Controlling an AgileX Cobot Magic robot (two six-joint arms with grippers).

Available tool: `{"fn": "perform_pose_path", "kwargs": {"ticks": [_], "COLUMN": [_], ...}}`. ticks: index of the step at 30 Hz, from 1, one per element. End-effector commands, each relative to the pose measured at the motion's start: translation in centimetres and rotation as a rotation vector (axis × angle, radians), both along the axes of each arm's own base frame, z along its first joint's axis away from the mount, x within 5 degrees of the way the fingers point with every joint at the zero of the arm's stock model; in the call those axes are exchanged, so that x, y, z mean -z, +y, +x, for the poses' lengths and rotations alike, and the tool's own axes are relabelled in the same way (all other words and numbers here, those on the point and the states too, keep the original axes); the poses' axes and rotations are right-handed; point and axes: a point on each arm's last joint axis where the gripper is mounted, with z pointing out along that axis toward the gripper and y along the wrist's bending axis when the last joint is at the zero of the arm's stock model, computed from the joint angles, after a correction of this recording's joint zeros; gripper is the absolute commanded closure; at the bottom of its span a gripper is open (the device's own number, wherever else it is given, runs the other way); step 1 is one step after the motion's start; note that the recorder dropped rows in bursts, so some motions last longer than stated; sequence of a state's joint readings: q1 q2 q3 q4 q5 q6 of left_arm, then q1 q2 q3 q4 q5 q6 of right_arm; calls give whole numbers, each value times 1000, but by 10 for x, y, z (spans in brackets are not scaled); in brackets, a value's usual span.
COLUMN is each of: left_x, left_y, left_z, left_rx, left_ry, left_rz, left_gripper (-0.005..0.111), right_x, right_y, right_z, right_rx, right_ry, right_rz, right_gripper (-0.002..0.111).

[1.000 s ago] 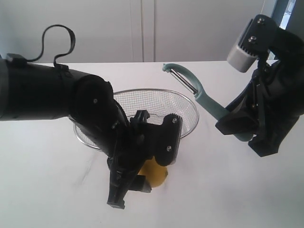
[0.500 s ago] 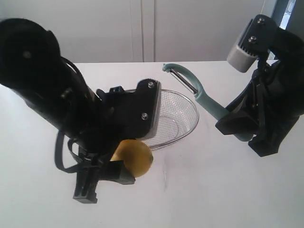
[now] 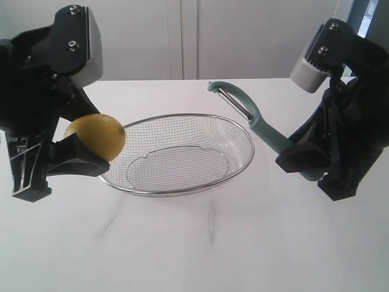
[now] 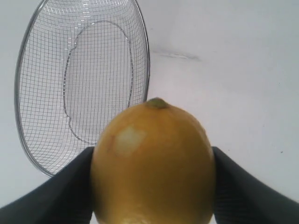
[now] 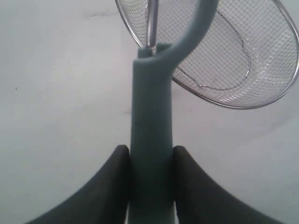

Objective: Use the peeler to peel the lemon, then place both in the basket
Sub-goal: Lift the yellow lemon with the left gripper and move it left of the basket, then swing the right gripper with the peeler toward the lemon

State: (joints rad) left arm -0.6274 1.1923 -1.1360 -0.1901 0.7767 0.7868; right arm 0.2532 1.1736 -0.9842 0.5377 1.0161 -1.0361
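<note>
My left gripper (image 3: pixel 91 149) is shut on the yellow lemon (image 3: pixel 96 135), holding it in the air just left of the wire basket (image 3: pixel 243 131). In the left wrist view the lemon (image 4: pixel 153 161) fills the space between both black fingers (image 4: pixel 60 191), nub pointing away, a pale patch on its skin. My right gripper (image 3: pixel 298 159) is shut on the handle of the teal peeler (image 3: pixel 258 125), which slants up and left over the basket's right rim, blade at the top. In the right wrist view the peeler (image 5: pixel 152 140) stands between the fingers (image 5: pixel 112 186), with the basket (image 5: pixel 275 95) beyond it.
The basket holds nothing and sits mid-table on a white tabletop (image 3: pixel 213 243). A white wall with panel seams rises behind the table's far edge. Both black arms flank the basket, left and right.
My left arm has lifted the lemon from the table in front of the basket and swung it up and to the left. The right arm and peeler have not moved.
</note>
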Motion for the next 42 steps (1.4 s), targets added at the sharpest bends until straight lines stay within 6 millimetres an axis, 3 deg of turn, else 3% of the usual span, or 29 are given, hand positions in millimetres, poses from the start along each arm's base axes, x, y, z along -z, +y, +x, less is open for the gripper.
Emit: {"fn": "perform_pose_path", "kwargs": {"ticks": [1, 25, 37, 42], "left_x": [-8, -14, -15, -17], "left_y": [3, 2, -1, -3], "left_z": [-6, -13, -15, -15], "left_rx": [-8, -7, -7, -5], "left_ry": [2, 22, 48, 54], "left_rz": [-37, -105, -149, -173], "left_gripper": [107, 107, 107, 107], "right_x": [0, -1, 21, 37], "right_y": [-1, 0, 14, 26], "right_z": [0, 11, 31, 39], "right_rx": [9, 95, 269, 270], "right_ry": [0, -89, 103, 265], "right_rz": [9, 63, 280, 368], "right_gripper": [108, 108, 108, 108]}}
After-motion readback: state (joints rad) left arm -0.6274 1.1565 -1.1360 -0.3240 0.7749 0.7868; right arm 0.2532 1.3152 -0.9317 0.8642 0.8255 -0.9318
